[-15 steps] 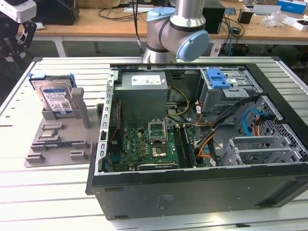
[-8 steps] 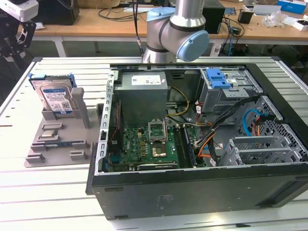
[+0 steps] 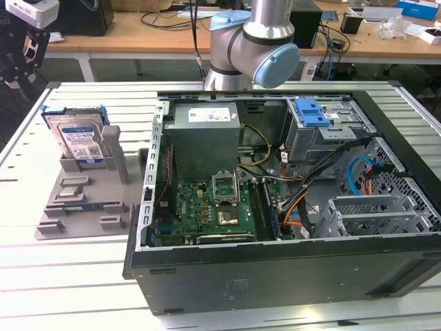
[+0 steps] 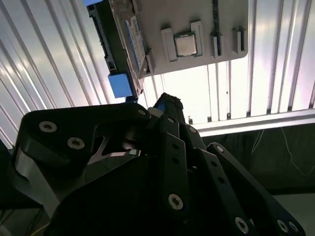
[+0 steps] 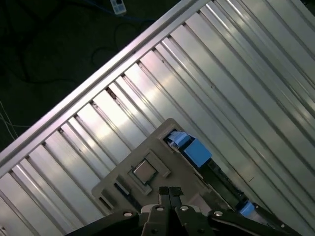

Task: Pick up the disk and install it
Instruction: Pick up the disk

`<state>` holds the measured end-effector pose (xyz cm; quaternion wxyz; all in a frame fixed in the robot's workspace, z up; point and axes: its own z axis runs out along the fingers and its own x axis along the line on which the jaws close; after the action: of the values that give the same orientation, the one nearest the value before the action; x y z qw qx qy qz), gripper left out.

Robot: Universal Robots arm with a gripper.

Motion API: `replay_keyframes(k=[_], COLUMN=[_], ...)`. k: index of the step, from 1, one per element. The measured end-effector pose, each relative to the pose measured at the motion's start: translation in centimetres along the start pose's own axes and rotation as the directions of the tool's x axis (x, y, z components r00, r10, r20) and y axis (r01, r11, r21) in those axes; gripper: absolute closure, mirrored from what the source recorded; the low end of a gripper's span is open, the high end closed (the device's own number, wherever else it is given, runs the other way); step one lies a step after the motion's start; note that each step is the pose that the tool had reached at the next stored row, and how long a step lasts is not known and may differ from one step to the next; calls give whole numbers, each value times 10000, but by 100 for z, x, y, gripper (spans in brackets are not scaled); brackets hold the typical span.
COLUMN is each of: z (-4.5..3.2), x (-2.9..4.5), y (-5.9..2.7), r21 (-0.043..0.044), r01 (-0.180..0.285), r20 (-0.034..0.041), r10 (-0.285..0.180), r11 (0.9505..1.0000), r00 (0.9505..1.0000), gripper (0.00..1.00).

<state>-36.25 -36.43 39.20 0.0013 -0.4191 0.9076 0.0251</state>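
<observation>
The disk (image 3: 80,141), silver with a blue-and-white label and blue side rails, stands on edge in a slot of the grey holder tray (image 3: 114,155) at the exterior view's left. My gripper (image 3: 19,65) hangs above and behind that tray, apart from the disk. In the first wrist view the gripper (image 5: 170,191) has its fingertips together with nothing between them, over the tray, and the disk's blue rail (image 5: 193,150) lies just beside. In the second wrist view the disk (image 4: 129,42) is seen edge-on beyond the gripper (image 4: 167,102).
An open computer case (image 3: 275,276) takes up the middle and the exterior view's right, with a grey power-supply box (image 3: 205,134), a motherboard (image 3: 213,210) and a drive bay holding a blue bracket (image 3: 311,110). A small chip (image 4: 186,45) lies on the tray. The arm's base (image 3: 241,48) stands behind the case.
</observation>
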Motion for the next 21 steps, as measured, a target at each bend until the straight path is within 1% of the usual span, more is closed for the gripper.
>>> replay_keyframes(k=[3, 4, 6, 7, 10, 12, 15, 17, 19, 20, 21], z=[0, 0, 0, 0, 0, 0, 0, 0, 0, 1, 1], x=[0, 0, -1, -1, -1, -2, -2, -2, -3, -3, -3], y=[0, 0, 0, 0, 1, 1, 2, 2, 2, 2, 2], r21=[-10, -15, -26, -32, -42, -52, -60, -69, -76, -81, -89], r01=[396, 617, 1007, 1226, 1579, 1880, 2143, 2413, 2605, 2746, 2963], r20=[-17, -26, -43, -53, -67, -80, -89, -100, -108, -112, -121], r10=[-396, -617, -1007, -1226, -1579, -1880, -2144, -2414, -2606, -2747, -2964], r11=[9992, 9981, 9949, 9924, 9874, 9822, 9767, 9704, 9654, 9615, 9551], r00=[9992, 9981, 9949, 9924, 9874, 9821, 9767, 9704, 9654, 9615, 9550], gripper=[89, 89, 89, 89, 89, 89, 89, 89, 89, 89, 89])
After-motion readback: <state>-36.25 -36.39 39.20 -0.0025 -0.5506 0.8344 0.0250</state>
